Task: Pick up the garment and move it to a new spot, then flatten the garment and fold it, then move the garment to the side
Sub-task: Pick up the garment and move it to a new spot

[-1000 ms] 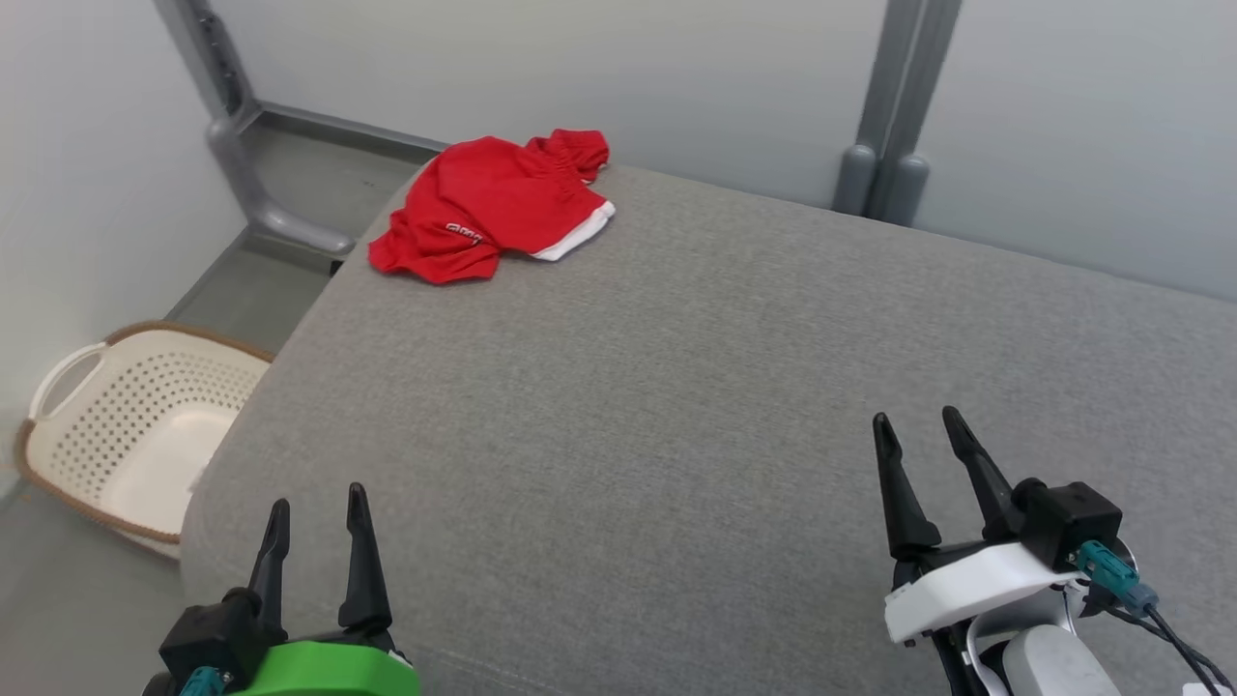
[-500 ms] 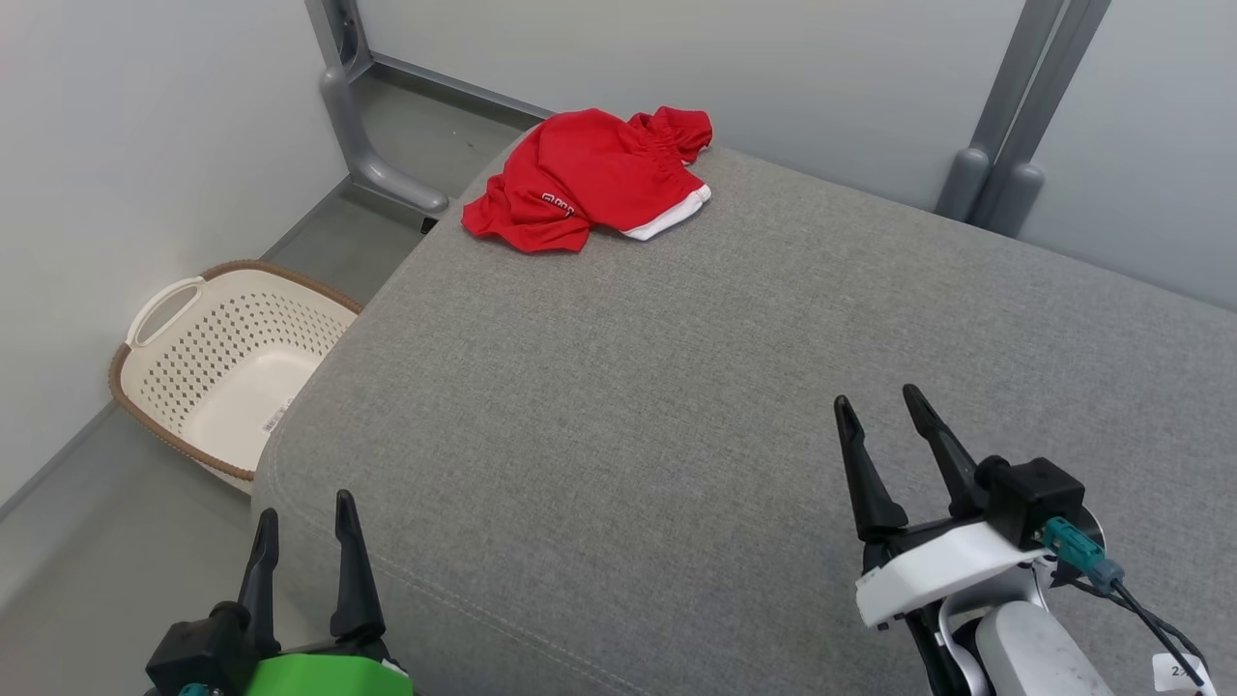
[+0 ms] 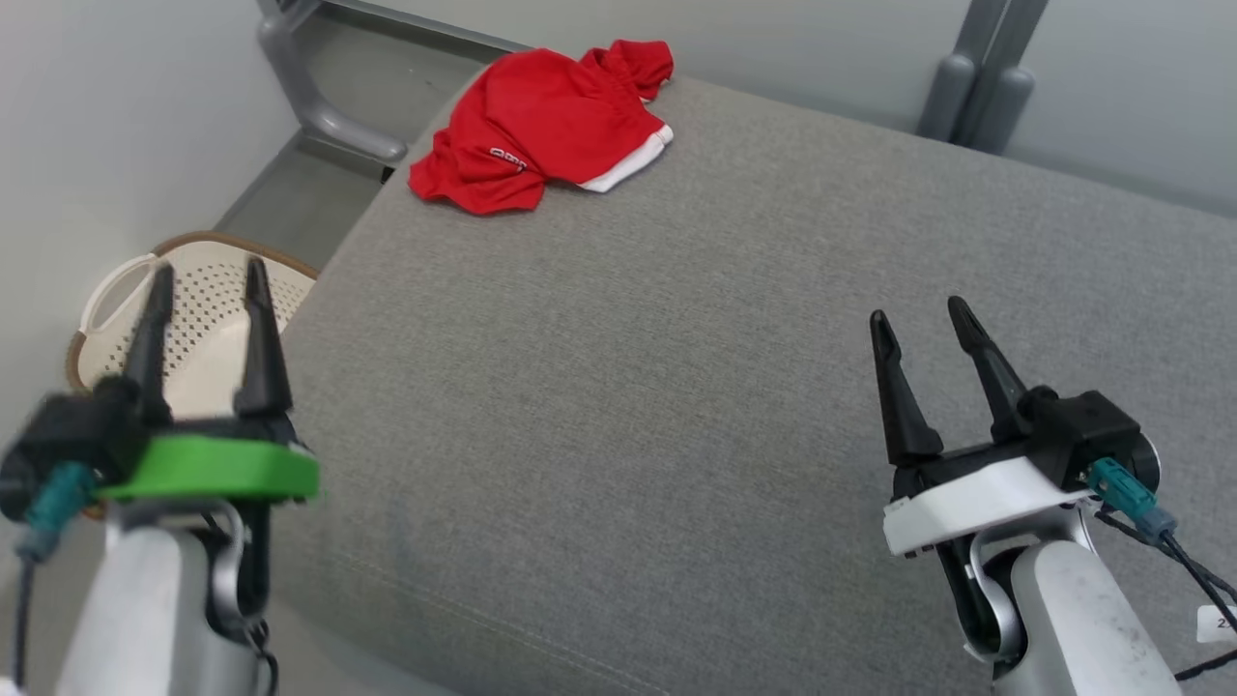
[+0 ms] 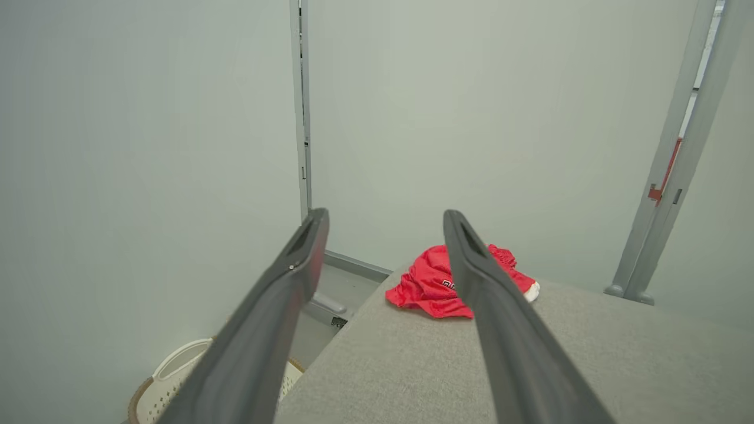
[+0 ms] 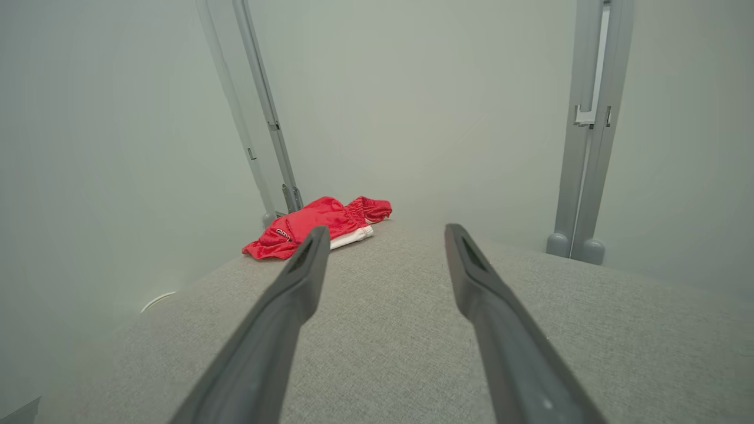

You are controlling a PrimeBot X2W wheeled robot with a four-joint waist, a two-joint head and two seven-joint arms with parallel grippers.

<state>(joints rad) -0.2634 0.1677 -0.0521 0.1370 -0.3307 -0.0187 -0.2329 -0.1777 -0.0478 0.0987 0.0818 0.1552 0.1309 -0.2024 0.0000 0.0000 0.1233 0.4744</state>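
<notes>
A crumpled red garment (image 3: 541, 126) with a white band lies at the far left corner of the grey padded table (image 3: 676, 367). The garment (image 4: 433, 282) also appears beyond my left fingers and, as a red heap (image 5: 312, 227), beyond my right ones. My left gripper (image 3: 208, 280) is open and empty, raised at the table's left edge over the basket. At the near right, above the table, my right gripper (image 3: 923, 319) is open and empty too. Both are far from the garment.
A cream perforated laundry basket (image 3: 208, 309) sits on the floor left of the table. Grey metal posts (image 3: 976, 87) and a curved frame leg (image 3: 309, 97) stand behind the table against pale walls.
The head camera has shifted, so the whole scene has moved. My left gripper has risen well up in the view; the right one has lifted slightly. The garment lies as before.
</notes>
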